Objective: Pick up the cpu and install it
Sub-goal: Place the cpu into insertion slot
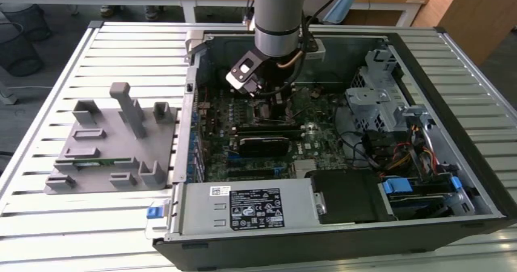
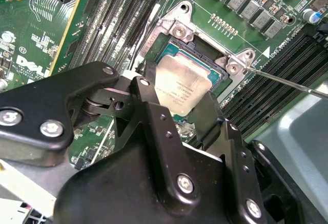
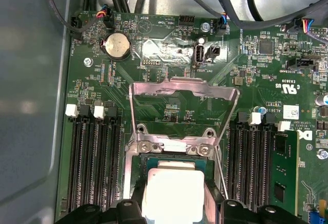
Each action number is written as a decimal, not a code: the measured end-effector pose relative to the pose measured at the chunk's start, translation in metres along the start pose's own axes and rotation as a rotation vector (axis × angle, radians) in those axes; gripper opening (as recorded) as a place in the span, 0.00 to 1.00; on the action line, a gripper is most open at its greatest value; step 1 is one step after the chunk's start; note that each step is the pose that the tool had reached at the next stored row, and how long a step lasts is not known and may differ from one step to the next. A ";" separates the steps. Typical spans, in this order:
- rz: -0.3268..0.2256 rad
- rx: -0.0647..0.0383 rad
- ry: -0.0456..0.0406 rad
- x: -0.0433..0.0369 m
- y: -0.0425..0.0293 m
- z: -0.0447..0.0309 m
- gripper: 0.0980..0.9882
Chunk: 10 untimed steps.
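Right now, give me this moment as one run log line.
hand: shut on cpu | cpu: at open socket | load plate: flipped open

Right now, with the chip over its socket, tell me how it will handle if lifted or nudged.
The chip looks stiff: a flat metal-topped square, unlikely to flex. Its shiny top and thin edges, flanked by the fingers, could let it slip. It seems light yet probably delicate, so nudging it across the socket seems risky.

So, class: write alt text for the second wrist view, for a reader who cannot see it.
The black pincer holds the silver-topped cpu by two edges at the open socket of a green motherboard, with memory slots alongside.
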<state>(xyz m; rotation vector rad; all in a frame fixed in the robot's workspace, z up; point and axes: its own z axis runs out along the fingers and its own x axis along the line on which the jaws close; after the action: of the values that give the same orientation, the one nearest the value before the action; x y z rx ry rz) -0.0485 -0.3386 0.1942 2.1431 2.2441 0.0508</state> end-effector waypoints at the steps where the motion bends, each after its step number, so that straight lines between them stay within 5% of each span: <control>1: 0.000 0.000 0.0000 0.0000 0.0000 0.0000 0.48; 10: 0.000 0.000 0.0007 0.0001 0.0001 -0.0005 0.57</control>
<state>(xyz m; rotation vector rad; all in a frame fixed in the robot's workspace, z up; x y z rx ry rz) -0.0485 -0.3385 0.1947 2.1434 2.2443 0.0517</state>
